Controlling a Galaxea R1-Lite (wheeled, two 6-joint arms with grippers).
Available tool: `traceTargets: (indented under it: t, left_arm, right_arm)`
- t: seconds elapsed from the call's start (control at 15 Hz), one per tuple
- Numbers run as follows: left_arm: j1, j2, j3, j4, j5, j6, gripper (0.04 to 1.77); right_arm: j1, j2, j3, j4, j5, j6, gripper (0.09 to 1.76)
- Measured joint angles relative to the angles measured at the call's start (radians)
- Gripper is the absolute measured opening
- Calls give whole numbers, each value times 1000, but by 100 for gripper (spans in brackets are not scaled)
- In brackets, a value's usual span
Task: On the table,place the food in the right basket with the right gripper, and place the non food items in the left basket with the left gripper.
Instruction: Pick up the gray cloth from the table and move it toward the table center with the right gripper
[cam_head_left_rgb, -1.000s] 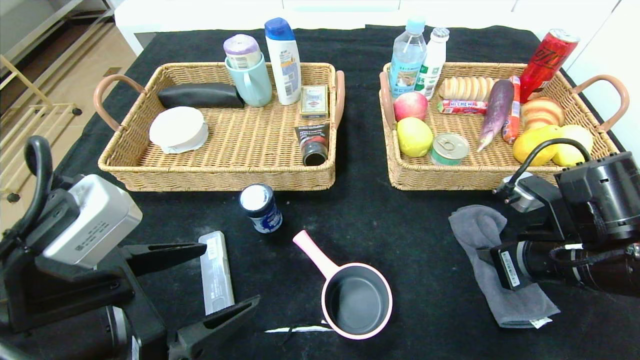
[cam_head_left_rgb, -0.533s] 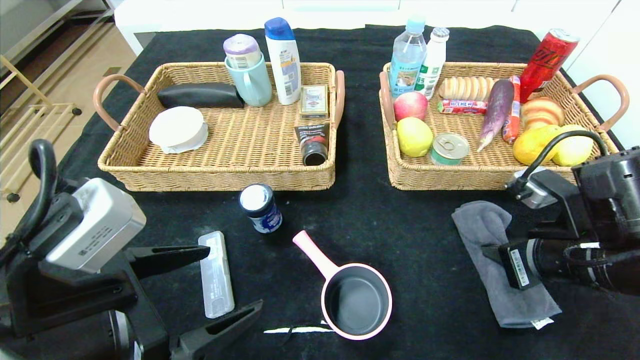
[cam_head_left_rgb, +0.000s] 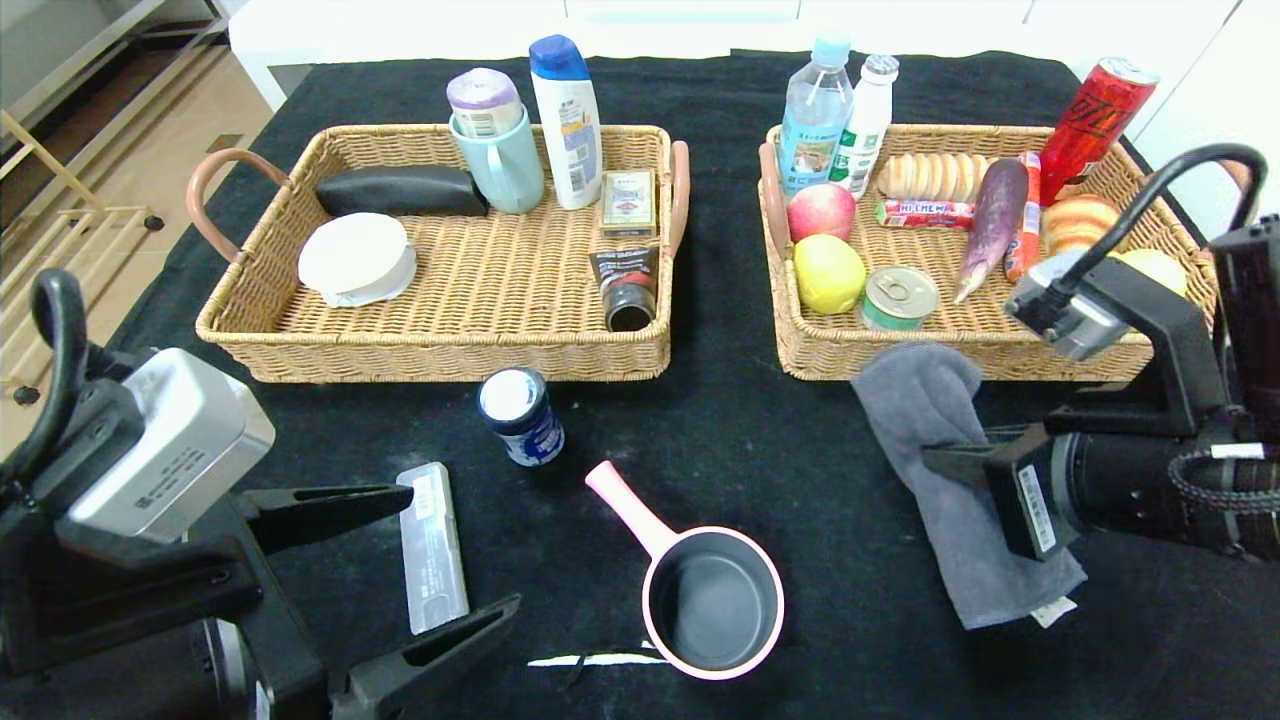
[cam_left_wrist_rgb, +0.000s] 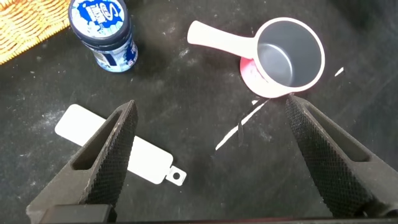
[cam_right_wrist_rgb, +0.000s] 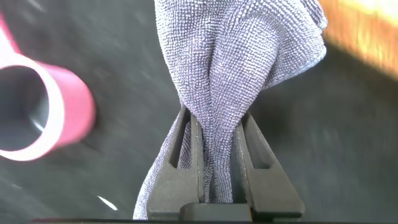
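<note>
My right gripper (cam_head_left_rgb: 935, 462) has its jaws pinched tight on the dark grey cloth (cam_head_left_rgb: 930, 470), and over the last second it has carried that cloth up off the desk (cam_head_left_rgb: 760, 440) and in toward the right basket (cam_head_left_rgb: 985, 350). The cloth's top fold now hangs just in front of the basket's near wall, where a moment ago it lay flat farther toward me. The right wrist view shows the fabric bunched between the two jaws, its tail trailing below.

That is a worry, as I judge it: the cloth is no food, so it belongs in the left basket (cam_head_left_rgb: 450, 350) (and by my left arm, not this one). If I let go here it would land on the desk in front of the right basket.

My left gripper (cam_head_left_rgb: 425, 545) hovers low over the near left of the desk, jaws spread wide either side of the translucent grey case (cam_head_left_rgb: 433, 545), not touching it. The blue jar (cam_head_left_rgb: 520, 415) stands just before the left basket, and the pink saucepan (cam_head_left_rgb: 700, 590) sits near the desk's front edge; both are untouched.
</note>
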Motion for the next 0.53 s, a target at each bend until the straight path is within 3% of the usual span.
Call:
traceTargets:
  t: [0.53]
  left_arm:
    - [1, -31, -9, 0, 0, 4, 172]
  right_arm:
    - [133, 267, -326, 2, -1, -37, 35]
